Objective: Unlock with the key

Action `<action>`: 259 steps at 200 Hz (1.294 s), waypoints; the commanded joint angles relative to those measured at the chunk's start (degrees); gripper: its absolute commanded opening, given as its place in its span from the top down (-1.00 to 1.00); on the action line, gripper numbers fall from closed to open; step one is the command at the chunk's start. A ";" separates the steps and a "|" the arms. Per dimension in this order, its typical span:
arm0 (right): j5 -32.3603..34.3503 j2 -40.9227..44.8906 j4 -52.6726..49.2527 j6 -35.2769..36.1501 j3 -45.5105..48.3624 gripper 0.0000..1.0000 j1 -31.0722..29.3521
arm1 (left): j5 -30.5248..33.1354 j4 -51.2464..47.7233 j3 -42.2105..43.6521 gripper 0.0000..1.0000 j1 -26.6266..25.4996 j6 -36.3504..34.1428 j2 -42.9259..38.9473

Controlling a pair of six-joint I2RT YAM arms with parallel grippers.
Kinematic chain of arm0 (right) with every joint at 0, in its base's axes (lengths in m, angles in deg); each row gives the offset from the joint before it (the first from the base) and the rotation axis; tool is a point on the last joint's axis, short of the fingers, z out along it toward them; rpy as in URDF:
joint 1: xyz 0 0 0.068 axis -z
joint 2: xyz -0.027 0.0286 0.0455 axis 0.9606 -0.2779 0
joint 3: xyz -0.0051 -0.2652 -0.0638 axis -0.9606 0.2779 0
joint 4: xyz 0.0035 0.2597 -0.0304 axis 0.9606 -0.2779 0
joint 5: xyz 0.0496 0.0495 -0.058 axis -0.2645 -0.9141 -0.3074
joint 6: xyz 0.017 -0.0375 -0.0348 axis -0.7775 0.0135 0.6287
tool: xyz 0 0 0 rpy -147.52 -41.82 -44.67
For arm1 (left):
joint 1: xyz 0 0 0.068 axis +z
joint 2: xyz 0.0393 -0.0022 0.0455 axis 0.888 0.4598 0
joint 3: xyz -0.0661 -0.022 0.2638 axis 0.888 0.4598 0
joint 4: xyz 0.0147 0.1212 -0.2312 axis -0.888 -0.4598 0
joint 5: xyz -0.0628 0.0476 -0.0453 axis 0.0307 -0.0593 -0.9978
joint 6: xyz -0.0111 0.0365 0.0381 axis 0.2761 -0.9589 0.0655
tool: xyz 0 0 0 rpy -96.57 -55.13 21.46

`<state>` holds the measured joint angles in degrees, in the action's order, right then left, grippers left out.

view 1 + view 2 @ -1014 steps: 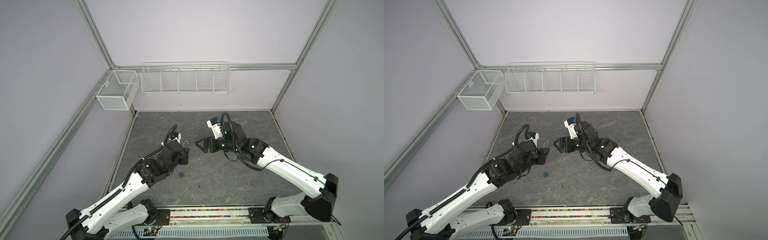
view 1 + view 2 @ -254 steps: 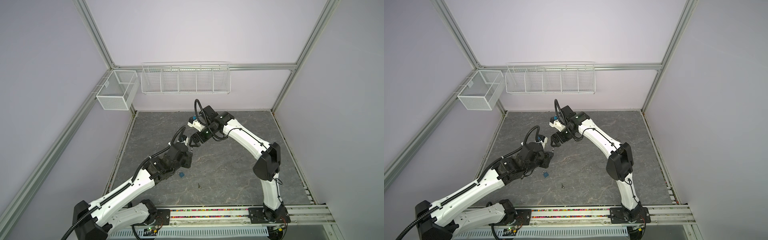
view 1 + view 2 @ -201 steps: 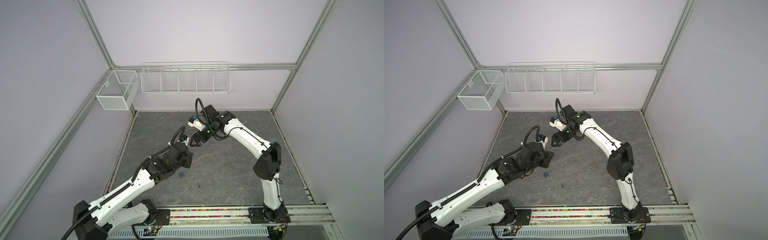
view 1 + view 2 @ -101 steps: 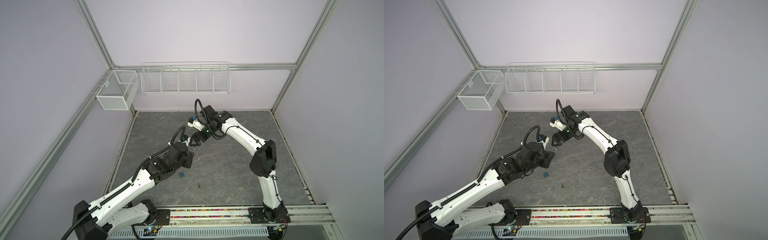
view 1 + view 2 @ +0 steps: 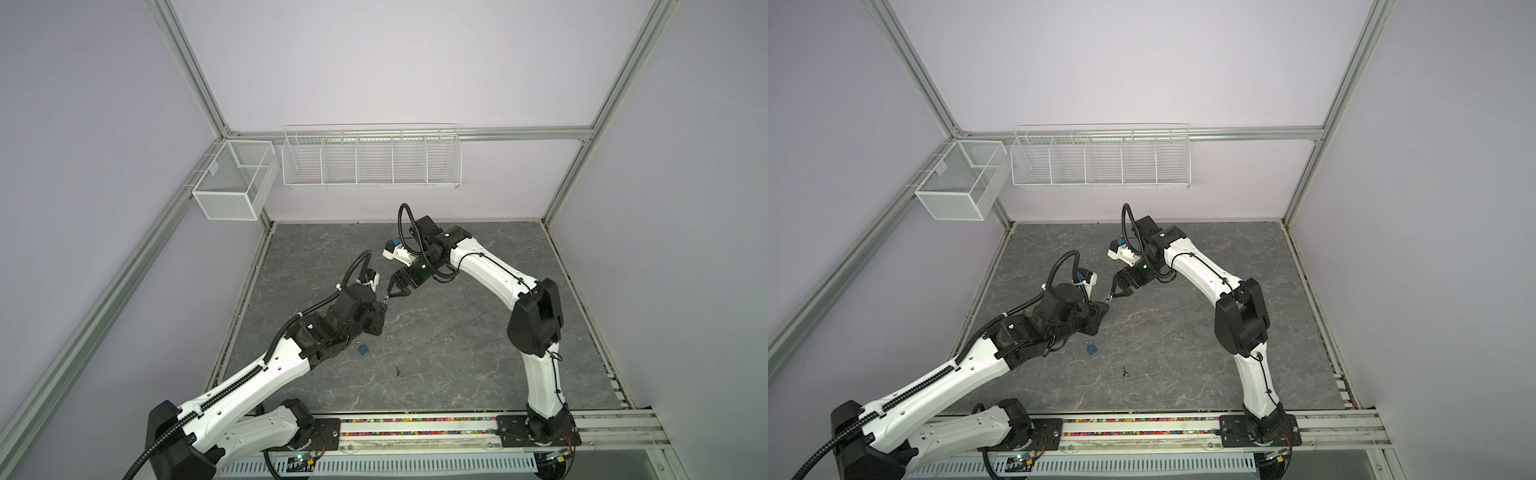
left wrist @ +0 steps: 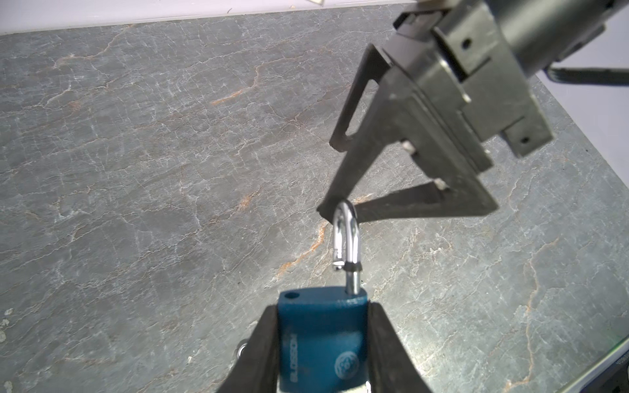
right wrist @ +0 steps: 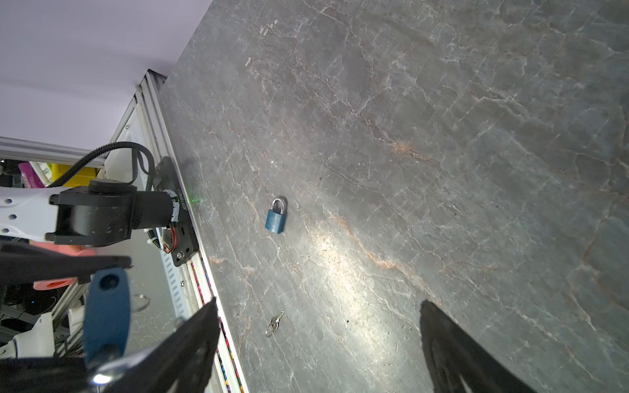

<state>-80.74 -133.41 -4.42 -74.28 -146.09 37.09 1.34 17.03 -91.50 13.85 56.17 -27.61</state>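
My left gripper (image 6: 321,316) is shut on the body of a blue padlock (image 6: 321,340). Its silver shackle (image 6: 347,238) stands raised, one leg out of its hole. My right gripper (image 6: 326,178) is open, and one of its fingertips touches the top of the shackle. Both top views show the two grippers meeting left of centre, right gripper (image 5: 395,292) over left gripper (image 5: 380,309). The key (image 5: 399,371) (image 7: 275,323) lies loose on the table on its ring. A second blue padlock (image 5: 362,348) (image 7: 275,217) lies flat on the table, its shackle shut.
The grey stone table (image 5: 457,332) ends at a rail (image 5: 415,428) along the front. A wire rack (image 5: 372,158) hangs on the back wall and a mesh basket (image 5: 232,183) on the left wall. The right arm's elbow (image 5: 536,316) stands high over the right half.
Over five seconds the right arm folded up and its open gripper came to the held padlock's shackle. In the last second it shifted slightly to the right and toward the front; the left arm hardly moved.
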 commanded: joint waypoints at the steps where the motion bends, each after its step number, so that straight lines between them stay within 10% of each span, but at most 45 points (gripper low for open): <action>1: -5.36 5.27 4.90 1.54 3.98 -0.86 0.96 | 1.18 1.66 -1.09 1.00 0.03 -0.43 0.41; 98: -6.03 9.12 25.90 -18.38 14.09 -0.94 3.88 | -0.84 2.92 -1.55 1.00 0.03 -0.32 -0.23; 259: -10.22 2.71 11.30 -2.80 6.58 -0.96 2.38 | 0.02 3.16 -1.77 1.00 0.00 -0.34 -0.62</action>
<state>-88.63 -130.31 9.99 -82.04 -138.59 39.01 0.66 18.42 -91.52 13.85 56.20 -27.37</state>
